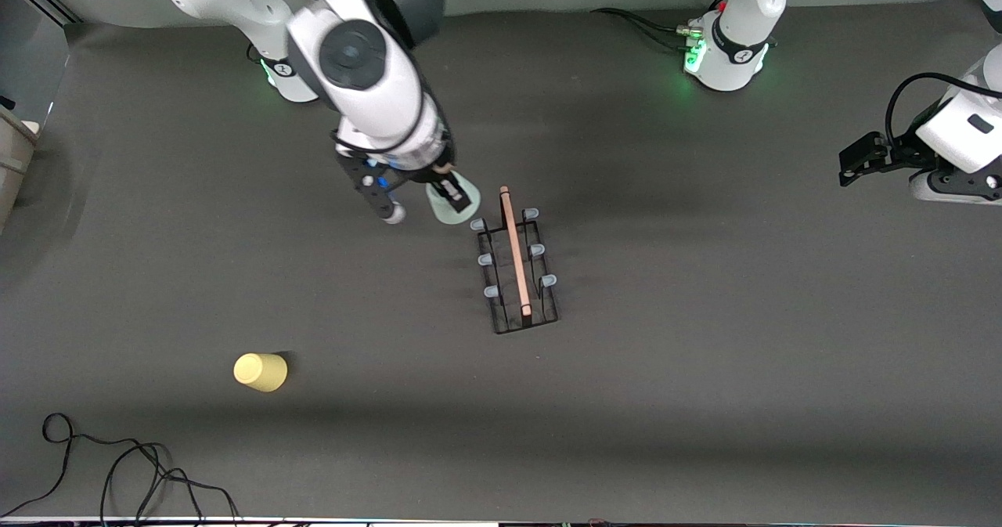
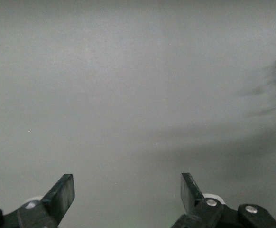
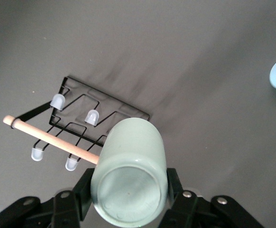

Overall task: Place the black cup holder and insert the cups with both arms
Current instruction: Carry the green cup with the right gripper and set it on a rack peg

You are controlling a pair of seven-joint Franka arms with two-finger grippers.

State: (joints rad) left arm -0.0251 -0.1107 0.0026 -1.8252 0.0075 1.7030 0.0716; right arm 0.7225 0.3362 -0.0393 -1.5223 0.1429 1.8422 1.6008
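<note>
A mint green cup (image 3: 129, 173) is held clamped in the right pincer (image 1: 448, 192), mouth outward, just beside the black cup holder (image 1: 517, 265) at mid-desk (image 1: 704, 355), evidently so its mouth can be slipped over a peg (image 3: 92, 116). The left pincer (image 2: 127, 194), spread wide and empty, is kept waiting at the left arm's end. A yellow cup (image 1: 261, 371) is left nearer the camera.

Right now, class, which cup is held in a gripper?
The mint green cup, held by the right gripper beside the rack; the yellow cup sits alone on the table.
</note>
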